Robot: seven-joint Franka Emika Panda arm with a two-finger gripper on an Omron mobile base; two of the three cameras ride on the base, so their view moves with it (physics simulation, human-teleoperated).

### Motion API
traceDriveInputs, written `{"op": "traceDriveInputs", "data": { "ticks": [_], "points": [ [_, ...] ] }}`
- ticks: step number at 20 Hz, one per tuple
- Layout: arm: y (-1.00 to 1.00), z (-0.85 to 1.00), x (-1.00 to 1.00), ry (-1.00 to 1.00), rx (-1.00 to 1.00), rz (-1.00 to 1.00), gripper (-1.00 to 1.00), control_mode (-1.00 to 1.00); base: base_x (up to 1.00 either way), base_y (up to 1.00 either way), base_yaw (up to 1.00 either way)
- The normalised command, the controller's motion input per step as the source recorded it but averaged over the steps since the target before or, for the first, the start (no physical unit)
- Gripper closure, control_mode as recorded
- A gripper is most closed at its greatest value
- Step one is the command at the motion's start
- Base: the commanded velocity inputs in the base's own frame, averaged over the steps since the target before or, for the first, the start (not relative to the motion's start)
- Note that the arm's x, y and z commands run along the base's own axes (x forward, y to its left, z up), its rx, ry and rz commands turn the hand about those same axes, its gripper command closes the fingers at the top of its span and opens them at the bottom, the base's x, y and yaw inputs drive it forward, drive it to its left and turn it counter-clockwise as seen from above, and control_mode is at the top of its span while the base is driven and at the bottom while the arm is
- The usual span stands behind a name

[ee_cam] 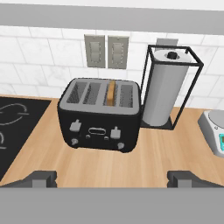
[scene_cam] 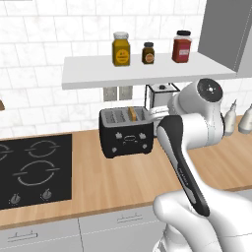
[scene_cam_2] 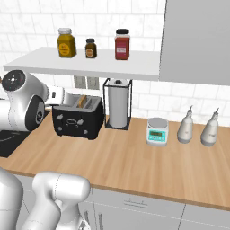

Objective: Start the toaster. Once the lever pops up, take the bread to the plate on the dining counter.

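You have a long wooden surface (scene_cam_2: pixel 134 166) running under a white tiled wall, with a black cooktop (scene_cam: pixel 34 170) set in at its left end and a shelf (scene_cam: pixel 147 69) of jars overhead. The toaster (ee_cam: pixel 100 116) stands near the wall, front toward you, so both levers are within reach. Beside it, a paper towel holder (ee_cam: pixel 168 89) crowds its right side. The bread (ee_cam: pixel 111 92) sits upright in the third slot from the left, ready for toasting. Your pincer (ee_cam: pixel 112 177) hangs spread wide and holding nothing, well short of the toaster, likely lined up for an approach.
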Motion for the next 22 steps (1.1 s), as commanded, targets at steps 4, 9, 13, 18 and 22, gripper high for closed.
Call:
{"op": "traceDriveInputs", "data": {
  "ticks": [4,9,13,18,22],
  "points": [
    [0.00,0.00,0.00,0.00,0.00,0.00,-1.00,-1.00,0.00,0.00,0.00],
    [0.00,0.00,0.00,0.00,0.00,0.00,-1.00,-1.00,0.00,0.00,0.00],
    [0.00,0.00,0.00,0.00,0.00,0.00,-1.00,-1.00,0.00,0.00,0.00],
    [0.01,0.00,-0.07,0.00,0.00,0.00,-1.00,-1.00,0.00,0.00,0.00],
    [0.21,0.00,-0.22,-0.03,-0.05,0.00,-1.00,-1.00,0.00,0.00,0.00]
  ]
}}
